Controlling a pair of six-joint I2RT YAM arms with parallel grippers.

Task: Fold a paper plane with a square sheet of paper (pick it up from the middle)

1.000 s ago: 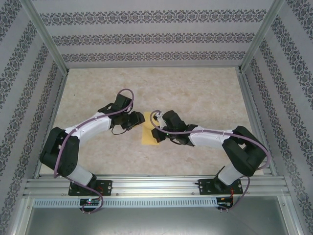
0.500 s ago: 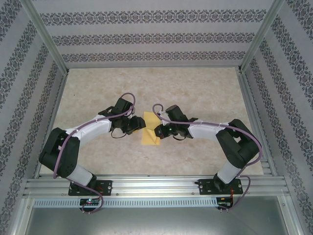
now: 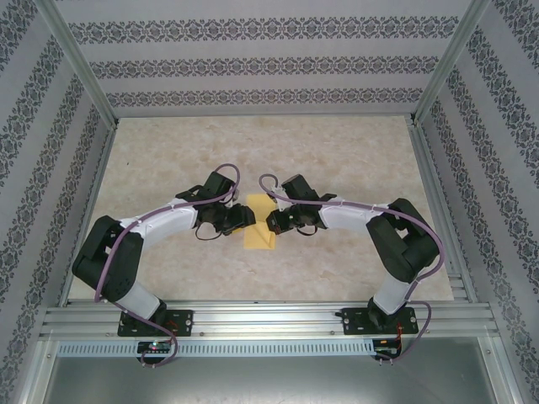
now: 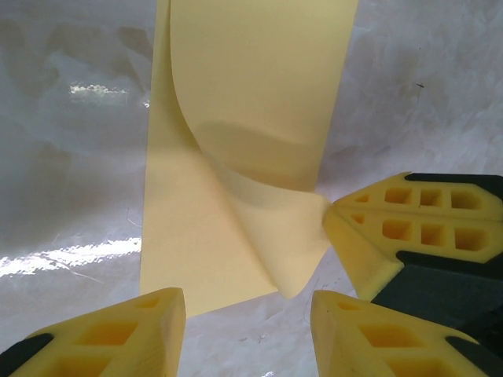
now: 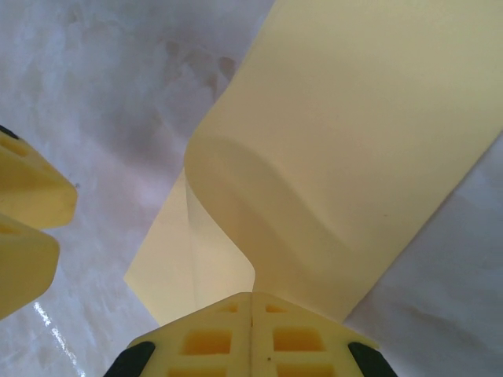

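on the tabletop [image 3: 337, 151], your right pincer [image 5: 251, 302] clenches the square sheet of paper [image 5: 354, 141], curl visible from wrists; left pincer [image 4: 245, 305] released; far side free.

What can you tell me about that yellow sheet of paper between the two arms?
The thin, plain yellow sheet of paper looks smooth and matte, with straight edges. It lies on the pale marbled table midway between the arms. One part is turned over onto the rest in a soft rolled bend, not a pressed crease. The right arm's fingers, shut together, pinch that flap at its edge and hold it raised. The left arm's fingers stand open close beside it; whether they touch is unclear.
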